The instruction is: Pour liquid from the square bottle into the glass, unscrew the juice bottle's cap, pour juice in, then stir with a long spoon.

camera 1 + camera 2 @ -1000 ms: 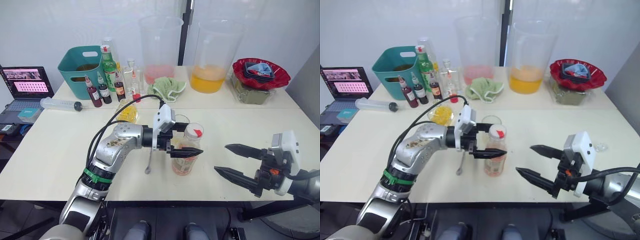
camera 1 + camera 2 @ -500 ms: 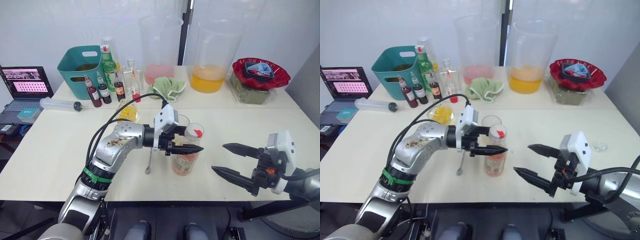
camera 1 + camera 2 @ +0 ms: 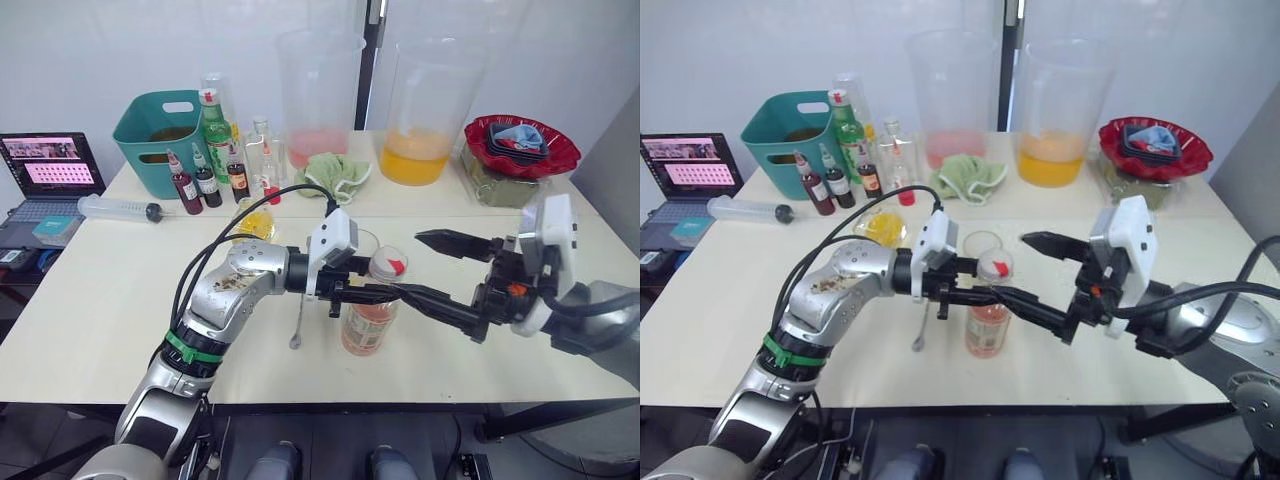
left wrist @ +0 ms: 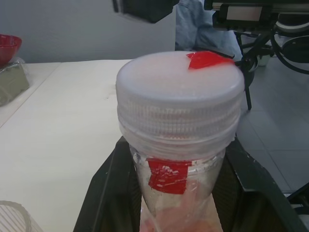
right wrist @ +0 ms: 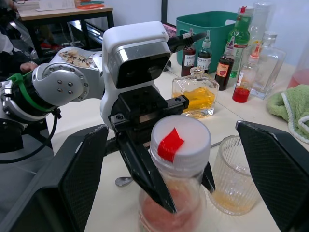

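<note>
Laptop (image 3: 52, 172): far left, on a lower side table, screen lit.
Syringe (image 3: 120, 208): lies on the table's far left, near the teal bin (image 3: 160, 140).
Sauce bottles (image 3: 207, 180): small dark-red ones stand in front of the bin, beside the green bottle (image 3: 216, 135).
Square bottle (image 5: 195, 96): stands upright just behind the left arm, yellow liquid inside, well clear of both grippers.
Spoon (image 3: 298, 318): lies flat on the table under the left gripper, bowl toward the near edge, touched by neither gripper.
Left gripper (image 3: 372, 293): fingers (image 4: 104, 193) pinch the juice bottle (image 3: 368, 318) at its neck, one on each side just below the cap (image 3: 388, 262).
Juice bottle: stands upright near the table's middle, pink liquid low down; cap screwed on, red mark on top.
Glass (image 5: 233, 175): stands just behind the juice bottle on its left side, a little amber liquid at the bottom, apart from the fingers.
Right gripper (image 3: 440, 270): fingers spread wide, holding nothing; the near finger reaches to the bottle's right side below the cap, the far finger points left, level with the cap and a little to its right; contact cannot be told.
Beakers (image 3: 425, 110): two big ones at the far edge, pink liquid in the left, orange in the right; a green cloth (image 3: 335, 173) between them.
Red bowl (image 3: 520, 143): far right.
</note>
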### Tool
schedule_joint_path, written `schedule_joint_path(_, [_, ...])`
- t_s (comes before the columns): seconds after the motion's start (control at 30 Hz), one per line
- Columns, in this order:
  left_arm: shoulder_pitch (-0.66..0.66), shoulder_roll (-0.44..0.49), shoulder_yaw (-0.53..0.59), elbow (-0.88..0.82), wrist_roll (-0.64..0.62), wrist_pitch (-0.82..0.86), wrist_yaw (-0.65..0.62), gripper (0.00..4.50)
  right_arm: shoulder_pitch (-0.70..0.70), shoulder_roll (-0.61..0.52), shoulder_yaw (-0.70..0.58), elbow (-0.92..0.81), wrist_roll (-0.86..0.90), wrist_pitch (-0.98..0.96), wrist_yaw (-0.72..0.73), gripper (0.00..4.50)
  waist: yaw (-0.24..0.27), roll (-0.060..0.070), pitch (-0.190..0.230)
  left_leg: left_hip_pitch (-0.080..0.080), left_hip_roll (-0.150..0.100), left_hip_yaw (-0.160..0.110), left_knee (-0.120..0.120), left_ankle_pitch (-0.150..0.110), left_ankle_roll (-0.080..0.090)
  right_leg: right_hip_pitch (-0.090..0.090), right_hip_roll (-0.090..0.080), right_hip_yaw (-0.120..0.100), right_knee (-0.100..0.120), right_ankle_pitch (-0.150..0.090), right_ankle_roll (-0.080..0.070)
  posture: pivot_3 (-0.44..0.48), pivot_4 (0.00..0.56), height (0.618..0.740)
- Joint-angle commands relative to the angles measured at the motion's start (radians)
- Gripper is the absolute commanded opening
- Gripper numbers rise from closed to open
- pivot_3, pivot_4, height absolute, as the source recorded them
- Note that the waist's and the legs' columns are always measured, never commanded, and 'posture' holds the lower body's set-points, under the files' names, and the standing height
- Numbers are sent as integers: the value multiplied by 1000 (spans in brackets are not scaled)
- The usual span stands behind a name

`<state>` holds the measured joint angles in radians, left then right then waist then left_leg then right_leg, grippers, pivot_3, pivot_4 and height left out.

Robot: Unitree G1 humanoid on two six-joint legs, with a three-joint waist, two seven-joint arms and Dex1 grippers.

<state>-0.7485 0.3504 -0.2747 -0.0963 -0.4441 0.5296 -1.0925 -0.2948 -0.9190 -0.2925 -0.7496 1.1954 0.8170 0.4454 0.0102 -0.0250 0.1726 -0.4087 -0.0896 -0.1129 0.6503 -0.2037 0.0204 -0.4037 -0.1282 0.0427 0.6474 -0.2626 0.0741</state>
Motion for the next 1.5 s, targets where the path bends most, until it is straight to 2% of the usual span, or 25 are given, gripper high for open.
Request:
schedule_joint_path(0.03, [-28,2,9,-11,6,-12,-2,1369,-33,10,30,2,9,14,-63,4500,1,0,0,0,0,0,0,0,0,0,0,0,0,0,0,0,150,740])
schedule_joint_path(0.17, [-31,1,8,-10,9,-12,-1,1369,-67,28,78,11,-8,22,-105,4500,0,0,0,0,0,0,0,0,0,0,0,0,0,0,0,0,150,740])
schedule_joint_path(0.27, [-18,7,7,-24,11,-12,2,1369,-72,39,101,14,-35,19,-121,3694,0,0,0,0,0,0,0,0,0,0,0,0,0,0,0,0,150,740])
schedule_joint_path(0.47, [-10,15,15,-32,6,4,8,1369,-71,47,130,21,-65,8,-82,1715,-1,0,0,0,0,0,0,0,0,0,0,0,0,0,0,0,150,740])
schedule_joint_path(0.63, [5,30,16,-43,10,15,19,1369,-101,51,171,53,-102,-5,21,1707,-4,0,0,1,0,0,0,0,0,0,0,0,0,0,0,0,150,740])
schedule_joint_path(0.87, [58,42,23,-71,11,29,59,1369,-253,43,296,207,-210,-37,338,1707,-16,0,0,2,0,1,0,0,0,1,0,0,0,0,0,0,150,740])
schedule_joint_path(1.03, [107,46,23,-91,21,27,85,1369,-488,74,502,494,-409,-159,782,1707,-29,1,0,4,1,3,0,0,0,1,0,0,0,0,0,0,150,740])
schedule_joint_path(1.23, [116,45,16,-95,25,24,86,1369,-633,130,559,723,-530,-271,1089,1707,-26,1,-1,4,1,3,0,-1,1,1,0,0,0,1,1,0,150,740])
schedule_joint_path(1.33, [113,47,15,-87,27,21,82,1369,-679,153,575,814,-560,-310,1160,1707,-25,1,-1,4,1,2,0,-1,1,1,0,0,1,1,0,0,150,740])
schedule_joint_path(1.43, [110,52,11,-75,30,15,74,1369,-716,126,595,835,-484,-264,1169,1707,-24,1,-1,4,1,2,0,-2,0,0,0,0,1,2,0,0,150,740])
schedule_joint_path(1.5, [108,52,6,-71,27,12,64,1369,-727,99,583,828,-433,-208,1169,2743,-22,1,-1,3,1,2,0,-2,0,0,0,0,1,2,0,0,150,740])
